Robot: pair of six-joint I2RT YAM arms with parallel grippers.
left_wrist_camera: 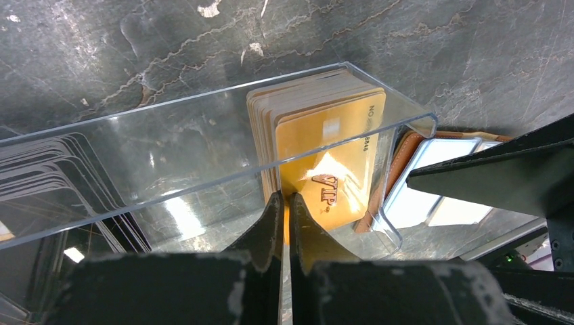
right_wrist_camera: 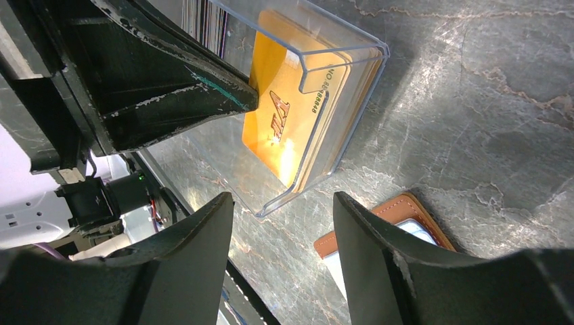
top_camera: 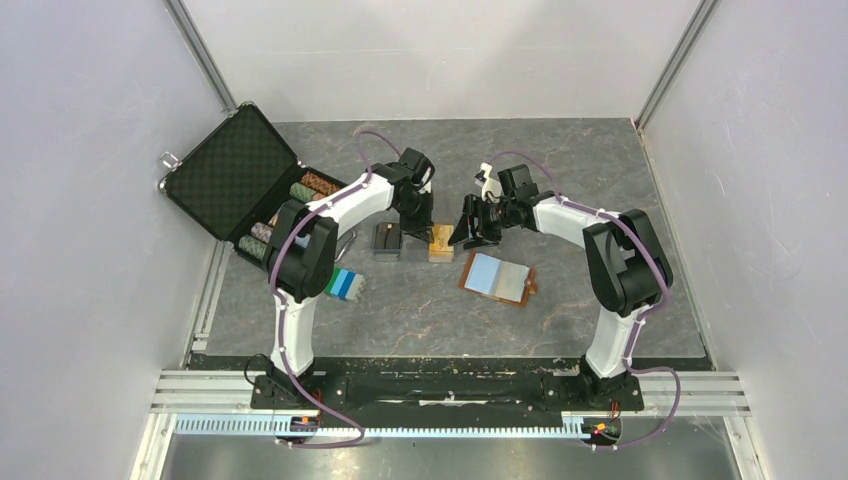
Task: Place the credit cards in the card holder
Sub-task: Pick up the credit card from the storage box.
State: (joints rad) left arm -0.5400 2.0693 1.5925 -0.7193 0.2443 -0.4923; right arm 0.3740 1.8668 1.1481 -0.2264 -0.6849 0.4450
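A stack of orange credit cards (top_camera: 441,243) lies flat at one end of a clear plastic tray (left_wrist_camera: 203,135); a stack of dark cards (top_camera: 387,240) stands at the other end. My left gripper (top_camera: 430,230) reaches into the tray, and its fingers (left_wrist_camera: 284,200) are shut on the edge of the top orange card (left_wrist_camera: 332,169) marked VIP. The open tan card holder (top_camera: 497,278), pale blue inside, lies flat just right of the tray; it also shows in the right wrist view (right_wrist_camera: 379,220). My right gripper (right_wrist_camera: 281,206) is open and empty, low beside the tray's corner.
An open black foam-lined briefcase (top_camera: 235,170) with rolls of poker chips (top_camera: 305,188) stands at the back left. A blue-green-white striped block (top_camera: 345,285) lies by the left arm. The two grippers are close together over the tray.
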